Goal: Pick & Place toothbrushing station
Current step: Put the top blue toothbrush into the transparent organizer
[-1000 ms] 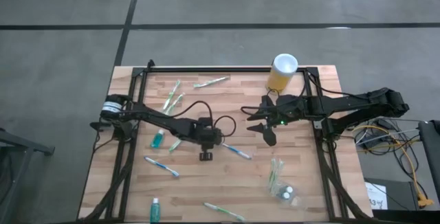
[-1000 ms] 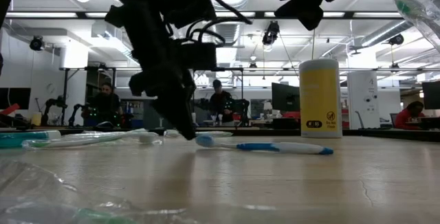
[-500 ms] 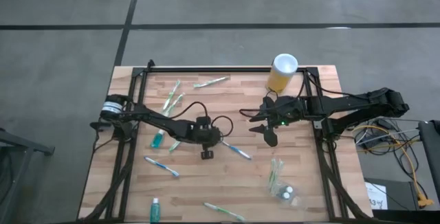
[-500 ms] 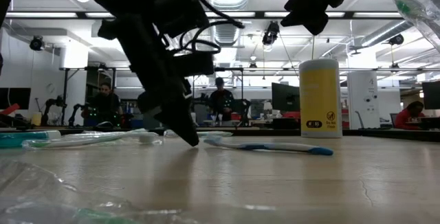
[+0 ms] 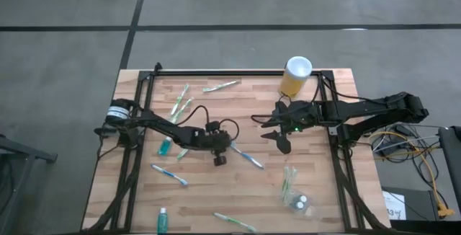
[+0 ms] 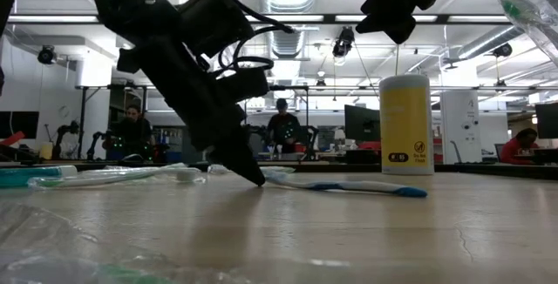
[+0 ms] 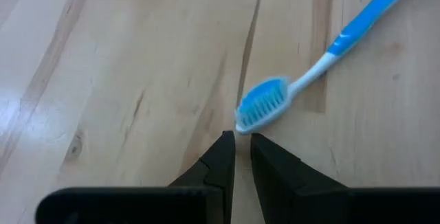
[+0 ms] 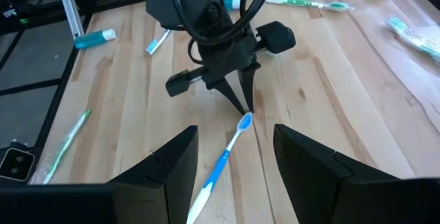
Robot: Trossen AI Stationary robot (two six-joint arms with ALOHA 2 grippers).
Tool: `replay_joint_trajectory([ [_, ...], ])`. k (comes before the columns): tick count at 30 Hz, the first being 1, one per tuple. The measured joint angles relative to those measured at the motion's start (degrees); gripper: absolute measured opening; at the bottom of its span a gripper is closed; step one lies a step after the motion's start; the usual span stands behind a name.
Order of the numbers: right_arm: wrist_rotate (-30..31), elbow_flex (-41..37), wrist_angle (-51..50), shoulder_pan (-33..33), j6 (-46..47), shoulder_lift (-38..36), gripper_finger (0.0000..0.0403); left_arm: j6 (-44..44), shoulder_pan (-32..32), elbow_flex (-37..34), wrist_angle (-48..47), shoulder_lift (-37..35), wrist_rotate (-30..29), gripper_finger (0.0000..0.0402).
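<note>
Now left gripper [image 7: 236,157] has tipped down, nearly closed (holding nothing), tips touching the blue toothbrush [image 7: 323,66] head; regrasp needed. Right gripper [image 8: 234,152] hovers open.

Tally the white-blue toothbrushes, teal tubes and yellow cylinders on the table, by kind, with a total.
White-blue toothbrushes: 2
Teal tubes: 2
Yellow cylinder: 1
Total: 5
</note>
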Motion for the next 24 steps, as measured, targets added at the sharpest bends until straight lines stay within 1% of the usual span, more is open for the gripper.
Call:
replay_joint_trajectory([
  [7,0.02,0.00,0.05,0.00,-1.54,0.00,0.0185,-0.27,0.28,0.00,4.59,0.02,0.04,0.0053],
  [13,0.02,0.00,0.07,0.00,-1.34,0.00,0.0185,-0.28,0.32,0.00,4.98,0.34,1.03,0.0053],
  [19,0.02,0.00,0.20,0.00,-1.30,0.00,0.0185,-1.70,0.82,0.62,5.59,3.51,-1.44,0.0053],
  [24,0.02,0.00,0.24,0.00,-1.16,0.00,0.0185,-2.20,1.64,2.05,10.11,6.92,0.36,0.0053],
])
